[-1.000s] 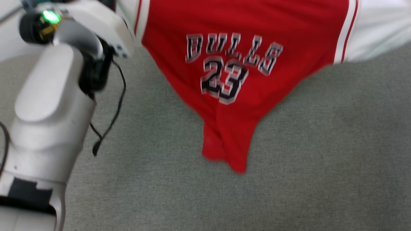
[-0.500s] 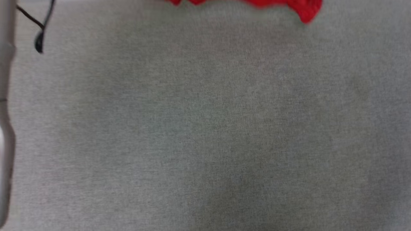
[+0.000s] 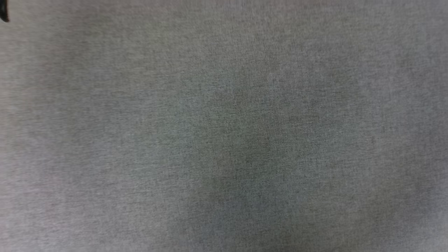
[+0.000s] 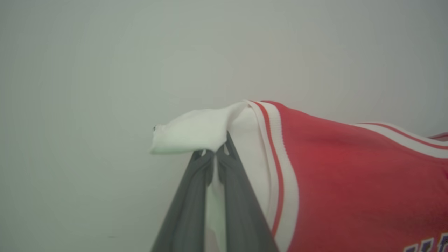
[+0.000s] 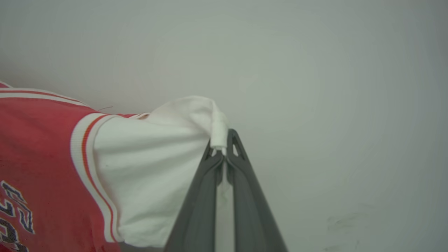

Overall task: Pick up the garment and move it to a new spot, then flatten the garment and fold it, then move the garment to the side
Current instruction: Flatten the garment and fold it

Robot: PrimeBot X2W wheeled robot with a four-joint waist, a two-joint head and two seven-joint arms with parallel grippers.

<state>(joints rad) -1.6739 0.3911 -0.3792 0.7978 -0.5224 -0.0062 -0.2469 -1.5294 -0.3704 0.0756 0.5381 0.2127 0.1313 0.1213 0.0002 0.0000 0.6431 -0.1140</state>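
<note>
The garment (image 4: 350, 175) is a red jersey with white sleeves and red-and-white striped trim. It hangs in the air, stretched between my two grippers. In the left wrist view my left gripper (image 4: 214, 154) is shut on the edge of one white sleeve (image 4: 189, 133). In the right wrist view my right gripper (image 5: 224, 150) is shut on the hem of the other white sleeve (image 5: 157, 157), and part of the black lettering (image 5: 14, 210) shows at the lower left.
The head view looks straight down on a plain grey fabric surface (image 3: 224, 126), with a bit of black cable (image 3: 3, 14) at the top left corner. Behind the jersey both wrist views face a pale bare wall (image 4: 140, 52).
In the head view the jersey slid out of the top edge and my left arm out of the left edge, leaving grey surface. Both grippers stay shut on the sleeves.
</note>
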